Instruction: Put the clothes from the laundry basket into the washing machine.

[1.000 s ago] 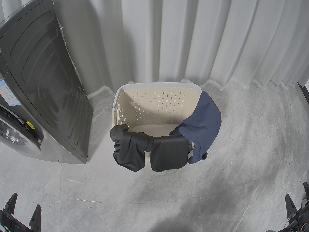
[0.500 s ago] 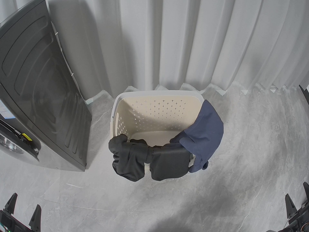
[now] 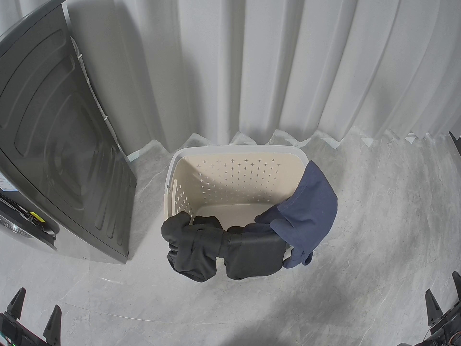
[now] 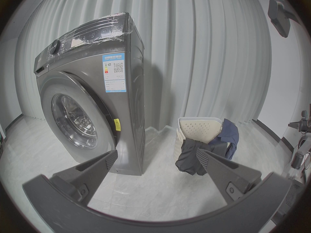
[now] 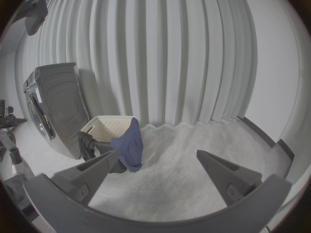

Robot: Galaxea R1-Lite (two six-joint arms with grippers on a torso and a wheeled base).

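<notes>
While my left gripper (image 4: 155, 152) and right gripper (image 5: 156, 152) hang with jaws spread apart, dark clothes (image 3: 225, 251) and a blue garment (image 3: 307, 212) drape the near rim of the laundry basket (image 3: 240, 148), right of the washing machine (image 3: 57, 145).

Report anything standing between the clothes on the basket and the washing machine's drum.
The round door of the washing machine stands ajar, partly blocking the drum. Only bare floor lies between the clothes on the laundry basket and the machine.
</notes>
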